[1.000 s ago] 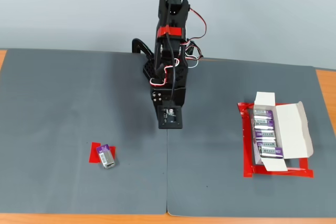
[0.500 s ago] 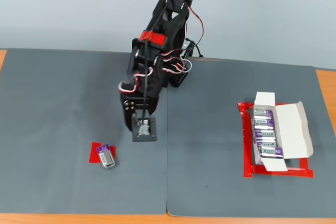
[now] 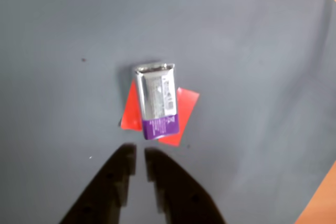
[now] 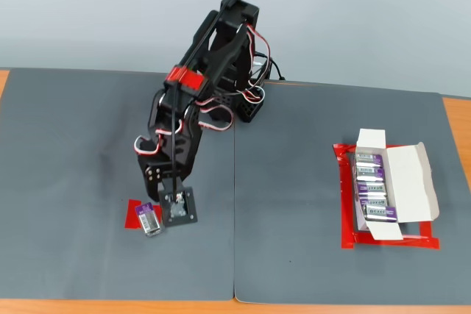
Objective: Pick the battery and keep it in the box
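The battery (image 3: 157,103) lies on a flat red tape patch (image 3: 186,111) on the grey mat, silver end away from me, purple end toward me. My gripper (image 3: 139,153) enters the wrist view from the bottom. Its dark fingers stand close together with only a thin gap and nothing between them, just short of the battery's purple end. In the fixed view the gripper (image 4: 171,209) hangs low right beside the battery (image 4: 149,219) at the front left. The white box (image 4: 409,182) lies open at the right, inside a red tape frame (image 4: 344,211), with several batteries in a row.
The arm's base (image 4: 246,101) stands at the back middle of the mat. The grey mat (image 4: 294,255) has a seam down the middle. The orange table edge (image 3: 320,203) shows at the right of the wrist view.
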Controlling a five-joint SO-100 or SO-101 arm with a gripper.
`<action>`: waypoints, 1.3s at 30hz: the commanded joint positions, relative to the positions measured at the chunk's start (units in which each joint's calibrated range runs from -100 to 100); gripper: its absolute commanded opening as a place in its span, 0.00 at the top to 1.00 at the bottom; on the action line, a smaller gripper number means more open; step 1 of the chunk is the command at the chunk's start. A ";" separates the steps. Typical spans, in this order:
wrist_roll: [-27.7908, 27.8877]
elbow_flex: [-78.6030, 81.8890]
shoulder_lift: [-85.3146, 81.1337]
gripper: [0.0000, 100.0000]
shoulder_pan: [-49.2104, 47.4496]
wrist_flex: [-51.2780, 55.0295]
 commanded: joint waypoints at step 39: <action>-0.28 -5.62 12.86 0.75 -0.19 -3.51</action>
